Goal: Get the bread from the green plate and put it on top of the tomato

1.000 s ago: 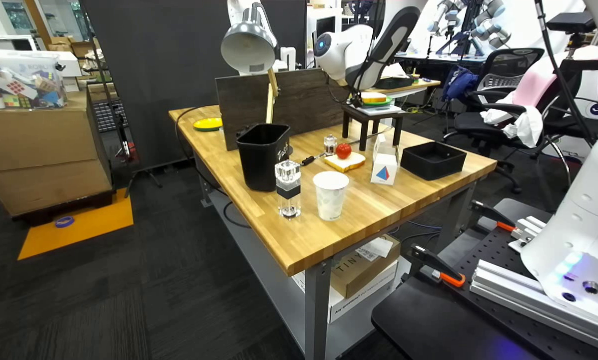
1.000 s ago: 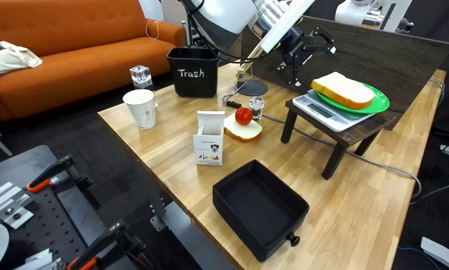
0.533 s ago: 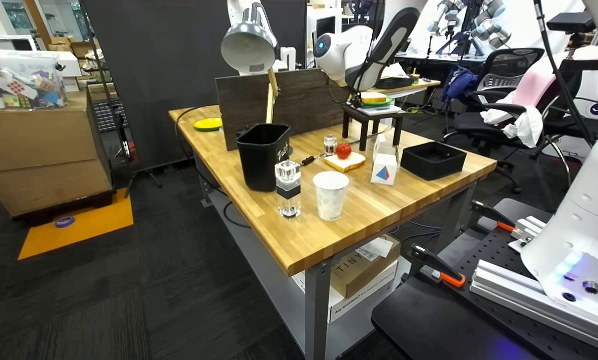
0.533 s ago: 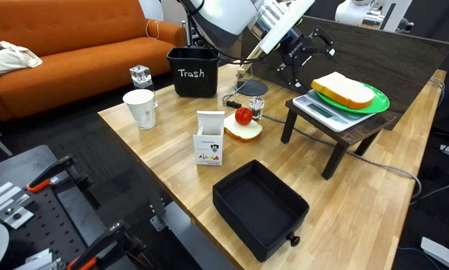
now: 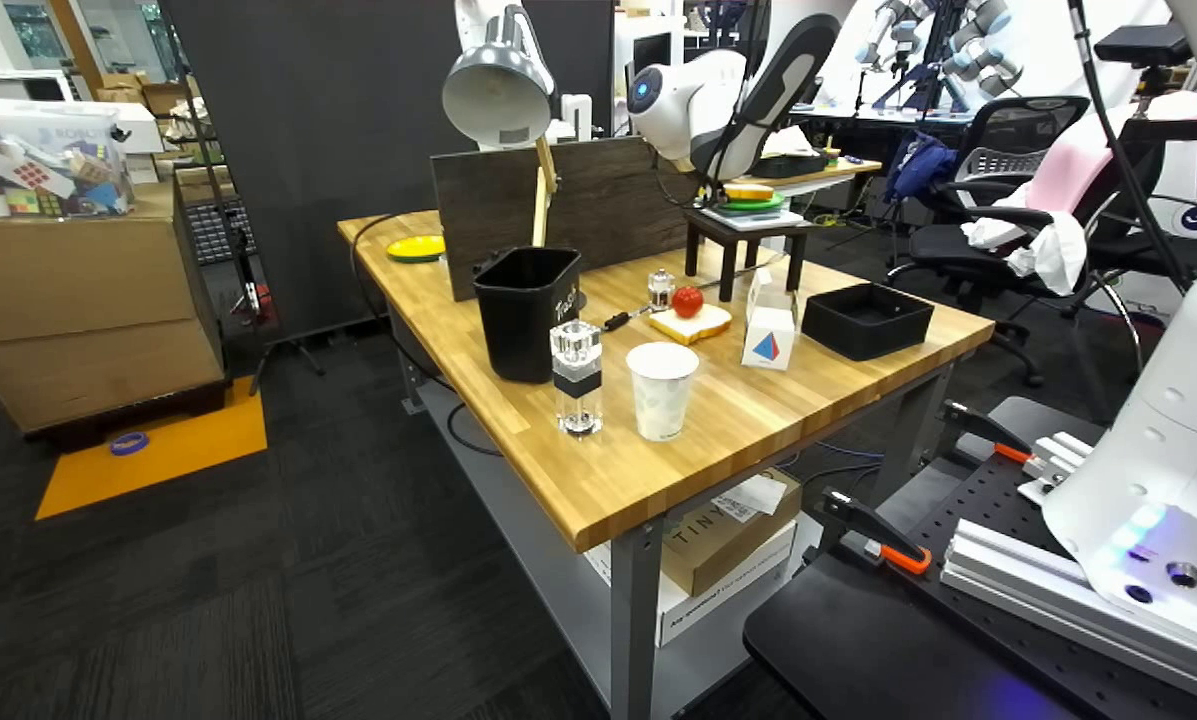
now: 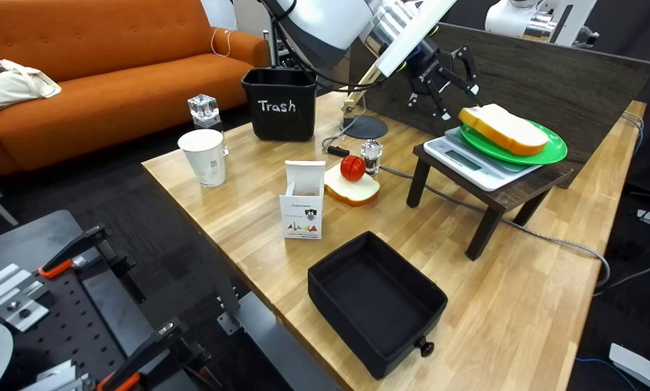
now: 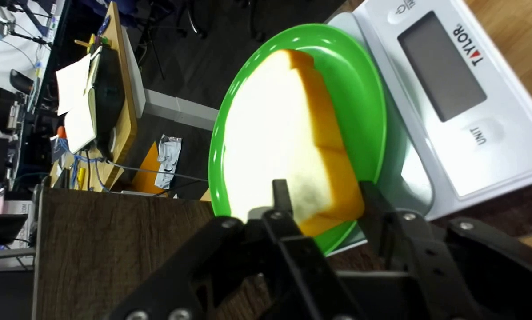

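Observation:
The bread (image 6: 506, 130), a thick white slice with orange crust, lies on the green plate (image 6: 557, 147). A red tomato (image 6: 352, 168) sits on a separate slice of bread (image 6: 365, 191) lower on the table; both show in an exterior view (image 5: 687, 302). My gripper (image 6: 462, 108) is at the bread's near corner, jaws partly closed but apart. In the wrist view, one finger (image 7: 281, 195) of the gripper (image 7: 323, 183) overlies the white face and the opposite one borders the crust. A gap to the lower finger shows in an exterior view; no firm grip is visible.
The plate rests on a white scale (image 6: 468, 167) atop a dark stand (image 6: 554, 176). A dark board (image 6: 574, 81) rises behind. Around the tomato stand a clear shaker (image 6: 372, 155) and a white box (image 6: 301, 214). A black tray (image 6: 325, 290) is nearer, a trash bin (image 6: 281, 122) farther.
The jaws have come partway together from wide open. The bread and the green plate have shifted slightly away from the gripper. The arm has hardly moved, and the tomato stays put.

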